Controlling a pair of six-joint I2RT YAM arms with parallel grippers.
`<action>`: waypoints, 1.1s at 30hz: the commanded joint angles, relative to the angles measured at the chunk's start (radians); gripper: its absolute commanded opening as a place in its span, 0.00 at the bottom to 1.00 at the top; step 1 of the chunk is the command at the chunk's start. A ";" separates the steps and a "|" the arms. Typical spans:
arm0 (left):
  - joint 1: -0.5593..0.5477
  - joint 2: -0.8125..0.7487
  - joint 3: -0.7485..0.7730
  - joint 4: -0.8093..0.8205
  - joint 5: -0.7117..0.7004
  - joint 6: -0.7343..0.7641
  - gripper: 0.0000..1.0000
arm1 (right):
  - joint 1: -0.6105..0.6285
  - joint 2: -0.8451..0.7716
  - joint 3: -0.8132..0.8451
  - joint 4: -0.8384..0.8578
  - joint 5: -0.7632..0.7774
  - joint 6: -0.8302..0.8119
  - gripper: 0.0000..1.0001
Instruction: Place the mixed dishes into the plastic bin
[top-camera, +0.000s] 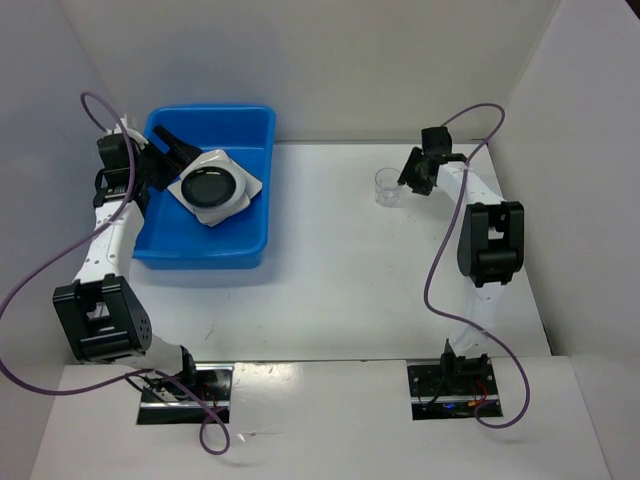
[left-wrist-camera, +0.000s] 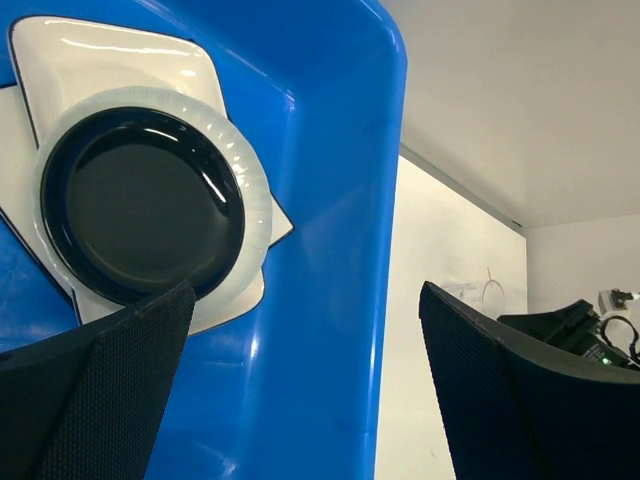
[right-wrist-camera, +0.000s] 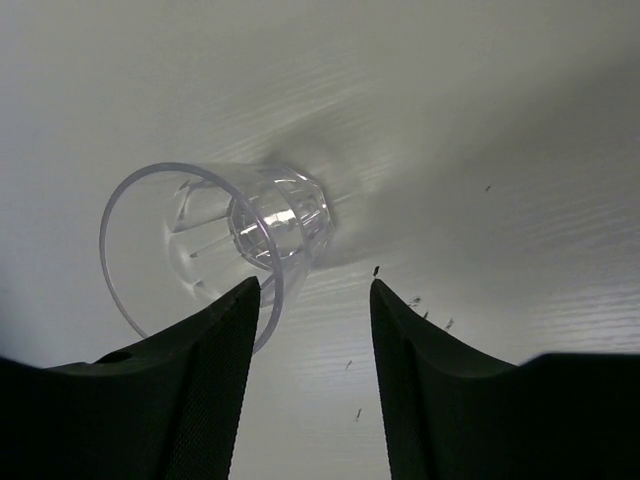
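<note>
The blue plastic bin (top-camera: 205, 250) stands at the far left. In it lies a stack: the black bowl (top-camera: 210, 186) in the round white dish (left-wrist-camera: 250, 180), on the white tray (left-wrist-camera: 120, 60) and the large plate (top-camera: 245, 176). My left gripper (top-camera: 180, 150) is open and empty over the bin's far left part; in the left wrist view it (left-wrist-camera: 305, 300) hangs over the bin wall (left-wrist-camera: 330, 200). The clear cup (top-camera: 387, 188) stands upright on the table at the far right. My right gripper (top-camera: 408, 180) is half open and empty right beside it. In the right wrist view the cup (right-wrist-camera: 215, 240) sits just beyond the left fingertip (right-wrist-camera: 235, 310).
White walls enclose the table at the back and on both sides. The bin's right rim (top-camera: 270, 180) is well apart from the cup. Purple cables (top-camera: 40, 270) loop off both arms.
</note>
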 joint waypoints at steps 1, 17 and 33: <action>0.005 -0.002 -0.010 0.051 0.039 -0.023 1.00 | -0.003 0.025 0.054 0.066 -0.034 0.005 0.52; -0.308 0.167 0.343 -0.328 -0.067 0.351 1.00 | 0.127 -0.076 0.043 0.021 -0.091 0.005 0.00; -0.575 0.260 0.326 -0.318 -0.277 0.356 0.68 | 0.395 -0.067 0.167 -0.062 -0.062 0.056 0.00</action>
